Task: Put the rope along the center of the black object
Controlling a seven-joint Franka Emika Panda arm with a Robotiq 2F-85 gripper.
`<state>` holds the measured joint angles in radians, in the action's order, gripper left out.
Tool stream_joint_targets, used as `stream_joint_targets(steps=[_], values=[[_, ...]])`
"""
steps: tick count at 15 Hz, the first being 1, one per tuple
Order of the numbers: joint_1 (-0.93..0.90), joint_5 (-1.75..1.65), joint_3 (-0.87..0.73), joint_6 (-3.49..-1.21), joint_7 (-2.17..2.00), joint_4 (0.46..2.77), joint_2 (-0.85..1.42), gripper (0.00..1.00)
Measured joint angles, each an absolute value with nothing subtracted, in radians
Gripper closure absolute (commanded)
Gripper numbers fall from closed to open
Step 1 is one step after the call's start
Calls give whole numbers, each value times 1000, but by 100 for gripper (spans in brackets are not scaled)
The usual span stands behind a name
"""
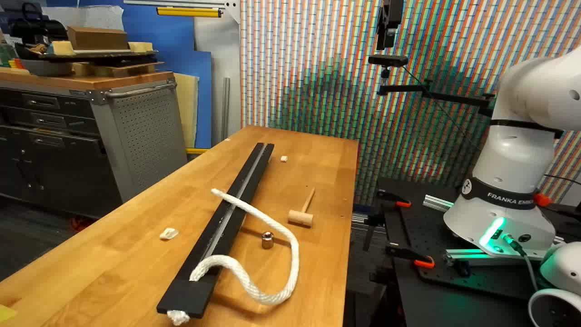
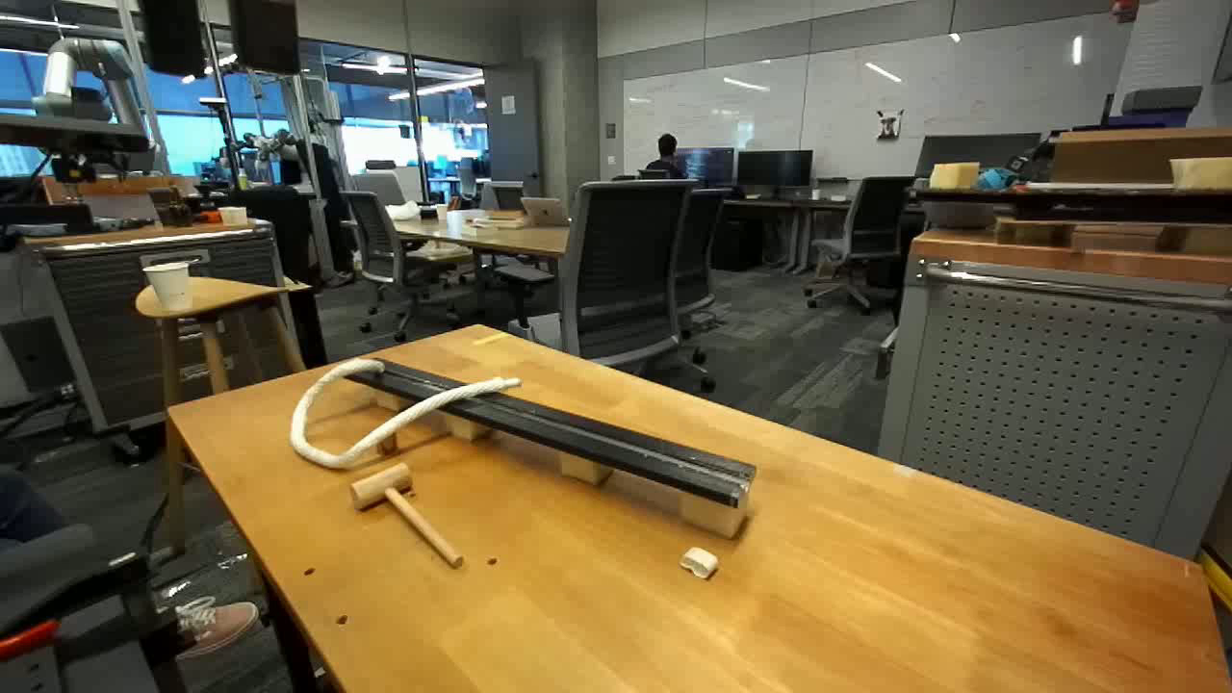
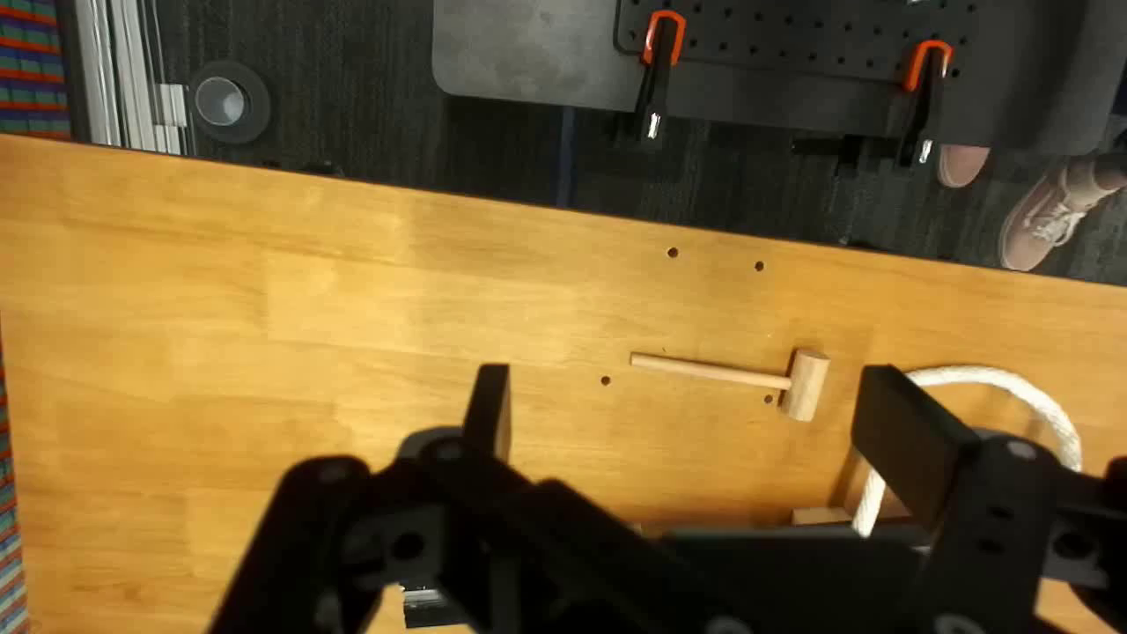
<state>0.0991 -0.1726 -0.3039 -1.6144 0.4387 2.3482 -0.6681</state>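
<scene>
Black two-fingered gripper (image 3: 685, 414) is spread wide, empty. In an exterior view, the white braided rope (image 1: 294, 260) is bowed right off the long black strip (image 1: 223, 229); its crossing far end should be pinched, drawn far, lowered centrally.

Lit brightly across the table (image 1: 281, 190), with soft shadows beside the rope (image 1: 294, 254). Washed out at the windows (image 2: 375, 133) and streaked with glare on the whiteboard (image 2: 828, 125) in an exterior view. Dark and softly blurred around the claw (image 3: 691, 414) in the wrist view.
</scene>
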Motion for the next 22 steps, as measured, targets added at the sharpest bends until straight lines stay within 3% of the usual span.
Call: stream_joint_targets(steps=[7, 11, 22], values=[[99, -173, -303, -1623, 432, 2341, -671, 0], [99, -170, -279, -1745, 338, 2376, -668, 0], [65, -132, -60, -2033, 36, 2468, -529, 0]])
